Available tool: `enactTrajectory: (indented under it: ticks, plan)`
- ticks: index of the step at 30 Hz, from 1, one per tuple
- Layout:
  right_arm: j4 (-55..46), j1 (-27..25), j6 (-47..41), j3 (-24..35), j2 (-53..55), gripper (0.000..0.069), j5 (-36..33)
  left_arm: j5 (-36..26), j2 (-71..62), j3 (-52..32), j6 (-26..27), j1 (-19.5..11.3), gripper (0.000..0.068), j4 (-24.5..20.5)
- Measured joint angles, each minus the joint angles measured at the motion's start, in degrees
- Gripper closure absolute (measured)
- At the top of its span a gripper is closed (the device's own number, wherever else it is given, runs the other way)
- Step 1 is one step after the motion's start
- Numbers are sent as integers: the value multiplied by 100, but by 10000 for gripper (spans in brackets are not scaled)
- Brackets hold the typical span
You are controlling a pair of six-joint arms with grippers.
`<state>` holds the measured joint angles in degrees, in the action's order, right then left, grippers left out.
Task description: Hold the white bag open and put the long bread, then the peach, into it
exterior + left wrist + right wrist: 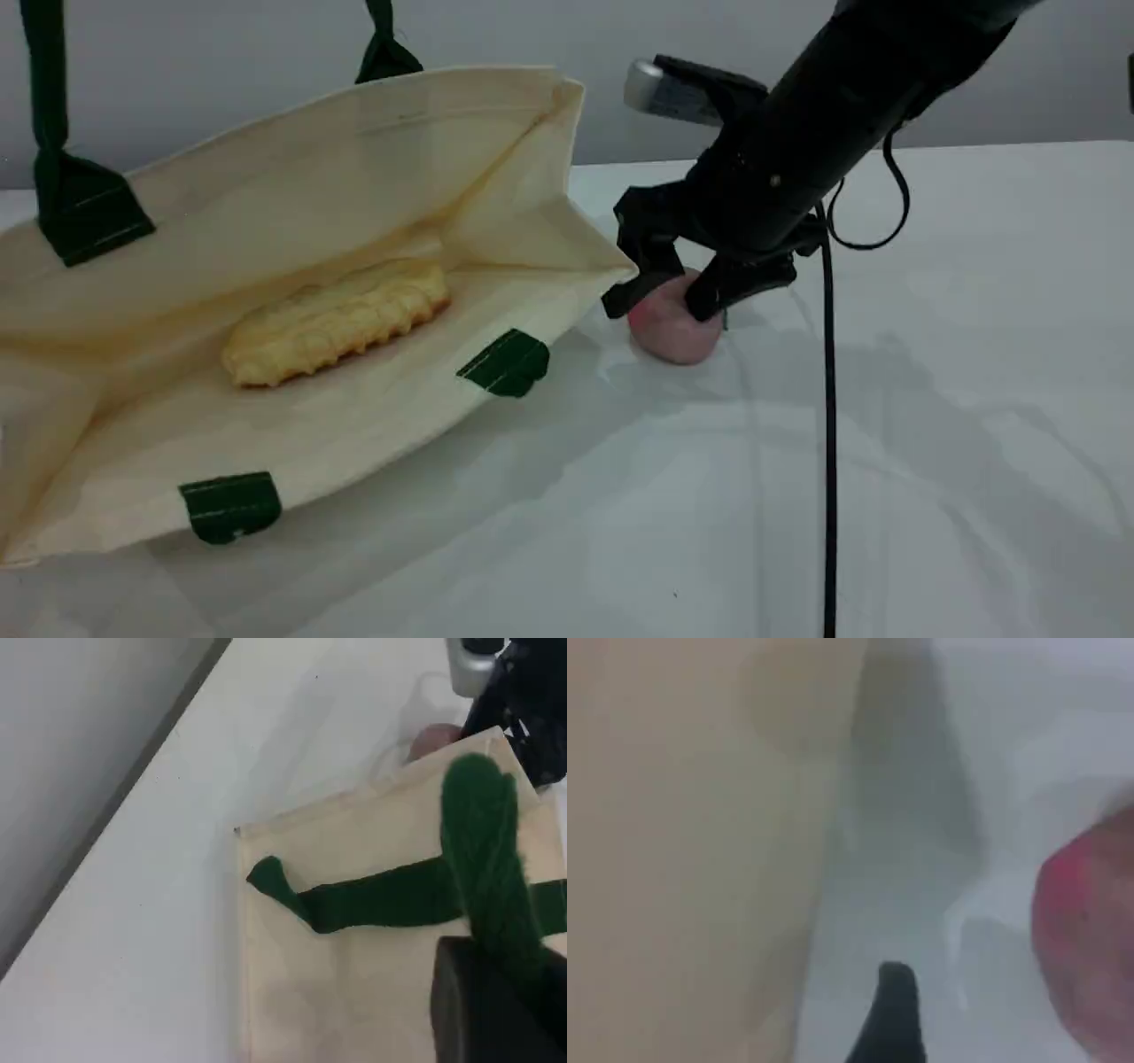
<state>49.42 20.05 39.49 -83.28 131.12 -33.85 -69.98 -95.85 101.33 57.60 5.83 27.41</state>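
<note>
the right gripper (664, 306) is straddling the peach (675, 335) with its jaws spread wide, one finger on either side and not yet pinching it. the peach is sitting on the table (886, 443) just beside the mouth of the white bag (372, 151), which is gaping toward the right arm's side of it (the long bread (337, 321) is lying inside, lengthwise). the left gripper (496, 1001) is clenching the green handle (478, 842), holding the upper wall up.
</note>
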Motion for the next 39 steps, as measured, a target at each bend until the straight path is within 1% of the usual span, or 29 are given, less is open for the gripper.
enactTrajectory:
  ticks: [5, 7, 9, 13, 15, 17, 18, 19, 23, 27, 29, 33, 37, 39]
  plan:
    - [-70, 0, 0, -1, 130, 114, 179, 0, 0, 0, 0, 0, 587, 0]
    - [-153, 0, -22, -1, 160, 137, 222, 0, 0, 0, 0, 0, 587, 0]
    - [-304, 0, -79, -1, 165, 177, 298, 0, 0, 0, -5, 0, 587, 0]
    - [-649, 0, -209, 4, 170, 316, 364, 0, 0, 0, -7, 0, 587, 0]
    - [-791, 0, -215, 4, 170, 410, 378, 0, 0, 0, -7, 0, 587, 0]
    - [-824, 0, -210, 4, 170, 489, 365, 0, 0, 0, -7, 0, 587, 14]
    - [-824, 0, -210, 4, 170, 524, 358, 0, 0, 0, -7, 0, 587, 14]
    - [-824, 0, -210, 4, 170, 540, 354, 0, 0, 0, -7, 0, 587, 14]
    - [-830, -14, -223, 4, 157, 541, 354, 0, 0, 0, -7, 0, 587, 14]
    - [-981, -154, -539, 10, -12, 542, 322, 0, 0, 0, -7, 0, 587, 14]
    - [-1303, -262, -785, 16, -166, 549, 315, 0, 0, 0, -7, 0, 587, 14]
    - [-1998, -441, -1406, 34, -579, 590, 96, 0, 0, 0, -7, 0, 587, 14]
    - [-2767, -468, -2010, 220, -1067, 591, 32, 0, 0, 0, -7, 0, 587, 33]
    - [-2984, -468, -2187, 361, -1327, 591, 45, 0, 0, 0, 22, 0, 587, 100]
